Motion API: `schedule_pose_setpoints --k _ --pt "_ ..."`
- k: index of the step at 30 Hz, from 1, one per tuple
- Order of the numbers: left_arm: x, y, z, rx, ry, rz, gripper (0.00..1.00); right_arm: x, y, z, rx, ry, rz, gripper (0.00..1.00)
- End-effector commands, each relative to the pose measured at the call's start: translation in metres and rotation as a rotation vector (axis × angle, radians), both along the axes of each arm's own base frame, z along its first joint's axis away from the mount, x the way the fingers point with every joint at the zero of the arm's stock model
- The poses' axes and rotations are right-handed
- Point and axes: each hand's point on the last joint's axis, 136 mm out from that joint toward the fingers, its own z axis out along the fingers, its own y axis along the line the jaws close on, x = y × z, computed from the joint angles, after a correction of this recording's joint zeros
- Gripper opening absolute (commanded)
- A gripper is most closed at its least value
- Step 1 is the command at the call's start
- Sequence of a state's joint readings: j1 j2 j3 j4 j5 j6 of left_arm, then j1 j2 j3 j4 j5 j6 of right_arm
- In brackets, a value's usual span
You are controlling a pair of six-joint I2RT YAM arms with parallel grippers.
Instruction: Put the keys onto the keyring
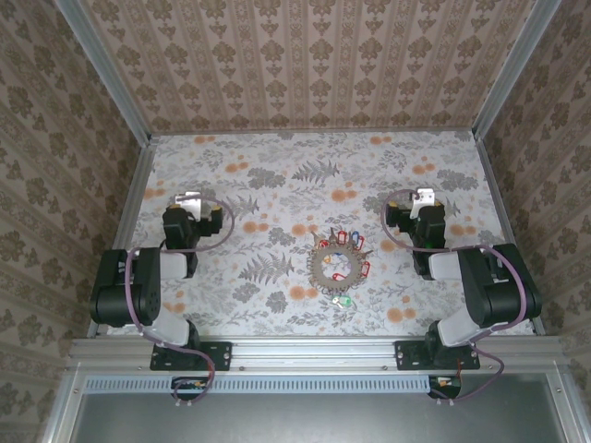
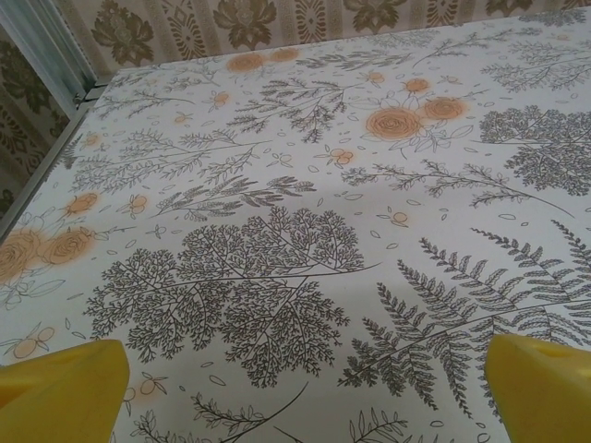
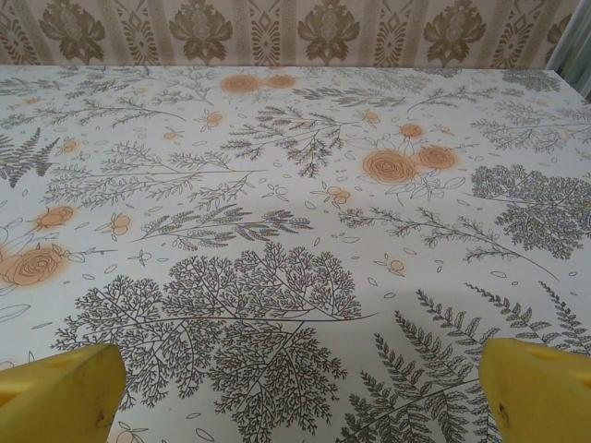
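Observation:
The keys point(image 1: 337, 263) lie in and around a wide grey-brown toothed ring in the middle of the table, with red, blue and green heads. One green-headed key point(image 1: 343, 302) lies just in front of the ring. The keyring is the thick ring among them. My left gripper point(image 1: 189, 199) rests at the left, well apart from the keys, open and empty. Its yellow fingertips point(image 2: 65, 388) frame bare tablecloth around my left gripper point(image 2: 305, 397). My right gripper point(image 1: 423, 197) rests to the right of the keys, also open and empty, as the right gripper point(image 3: 305, 392) with yellow fingertips point(image 3: 540, 388) shows.
A floral tablecloth point(image 1: 277, 175) covers the table. Patterned walls with metal corner posts point(image 1: 102, 69) enclose it on three sides. The arm bases are bolted to a rail point(image 1: 314, 353) at the near edge.

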State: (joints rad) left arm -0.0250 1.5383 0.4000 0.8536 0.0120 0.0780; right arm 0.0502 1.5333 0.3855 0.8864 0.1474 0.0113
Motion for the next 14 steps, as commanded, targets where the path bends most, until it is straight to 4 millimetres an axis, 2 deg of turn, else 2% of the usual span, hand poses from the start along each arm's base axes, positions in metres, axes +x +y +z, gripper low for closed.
schedule_pose_setpoints --k 1,14 --pt "0.0018 0.0042 0.003 -0.009 -0.007 0.027 1.0 0.0016 -0.0033 0.0036 0.013 -0.01 -0.022 1.0" --pt "0.0016 0.0034 0.0027 -0.008 -0.006 0.021 1.0 0.0023 -0.0012 0.0029 0.015 -0.006 -0.005 1.0"
